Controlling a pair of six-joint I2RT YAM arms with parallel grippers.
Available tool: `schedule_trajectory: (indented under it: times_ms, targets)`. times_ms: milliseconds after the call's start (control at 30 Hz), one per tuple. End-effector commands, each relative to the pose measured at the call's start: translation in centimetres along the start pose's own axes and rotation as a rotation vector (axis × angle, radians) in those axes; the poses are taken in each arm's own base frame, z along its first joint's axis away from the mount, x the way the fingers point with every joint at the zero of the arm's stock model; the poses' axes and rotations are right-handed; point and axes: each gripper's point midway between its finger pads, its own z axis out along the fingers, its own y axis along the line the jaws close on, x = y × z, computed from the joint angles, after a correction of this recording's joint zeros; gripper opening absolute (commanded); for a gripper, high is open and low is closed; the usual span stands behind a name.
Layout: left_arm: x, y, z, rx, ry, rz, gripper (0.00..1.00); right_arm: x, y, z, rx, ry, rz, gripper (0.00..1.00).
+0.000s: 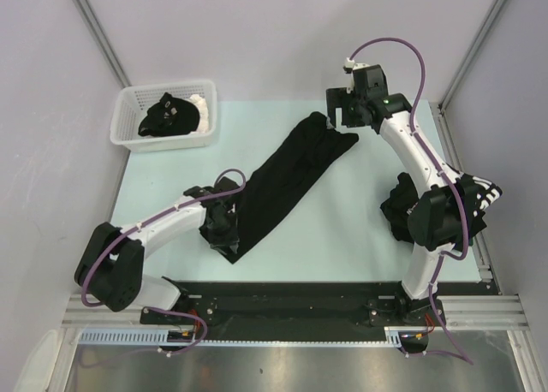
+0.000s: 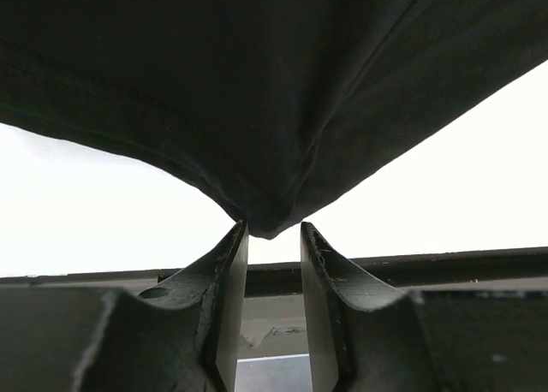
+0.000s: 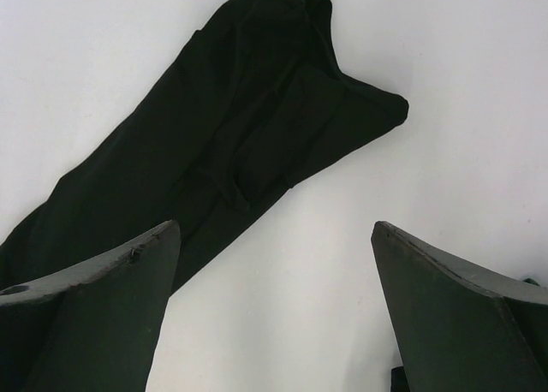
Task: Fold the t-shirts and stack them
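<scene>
Top external view: a black t-shirt [image 1: 287,187], doubled into a long strip, lies slantwise across the worktop [image 1: 342,246] from lower left of centre to the upper middle. The left pincer [image 1: 221,229] sits at the strip's lower, bunched end. The right pincer [image 1: 345,116] hangs just beside its upper end, where one corner flares out to the right. Another black shirt [image 1: 396,210] is heaped at the right of the frame, partly hidden by the right arm's elbow, and a third shirt [image 1: 167,116] lies in the white basket [image 1: 128,139] at upper left. A swing of that elbow could, I judge, drag the heap toward the worktop's edge. Left wrist view: the left pincer's jaws stand parted and clamp nothing, yet a pointed fold of the black t-shirt [image 2: 257,84] dips right to their tips in the middle of the frame. If the arm pulls away sideways, a finger could catch that fold and tug the strip open. Right wrist view: the right pincer [image 3: 274,229] is spread wide and empty above bare worktop. The flared end of the black t-shirt [image 3: 342,109] lies in the upper part of the frame, apart from both fingers. Closing from here would likely miss it or take only the stray corner, leaving the next fold crooked.
</scene>
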Motion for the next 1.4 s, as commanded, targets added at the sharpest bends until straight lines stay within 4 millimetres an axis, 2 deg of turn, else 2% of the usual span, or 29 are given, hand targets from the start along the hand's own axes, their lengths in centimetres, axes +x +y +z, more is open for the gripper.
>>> schedule_trajectory:
  times_ms: [0, 433, 833, 1167, 1367]
  targets:
    - [0.3, -0.4, -0.3, 0.016, -0.008, -0.013, 0.36, -1.2, -0.1, -1.0, 0.000, -0.049, 0.007, 1.00]
    - [0.6, 0.1, 0.9, -0.030, 0.006, 0.009, 0.42, -1.3, -0.7, -1.7, 0.005, -0.062, 0.000, 1.00]
    - [0.2, -0.9, 2.8, -0.060, 0.044, 0.052, 0.41, -1.5, -2.4, -3.0, 0.017, -0.079, 0.013, 1.00]
    - [0.7, -2.5, 3.8, -0.036, 0.094, 0.126, 0.10, -0.8, -3.0, -3.4, 0.038, -0.072, 0.014, 1.00]
    - [1.2, -3.3, 3.6, -0.029, 0.121, 0.193, 0.03, -1.1, -3.1, -3.4, 0.040, -0.080, 0.018, 1.00]
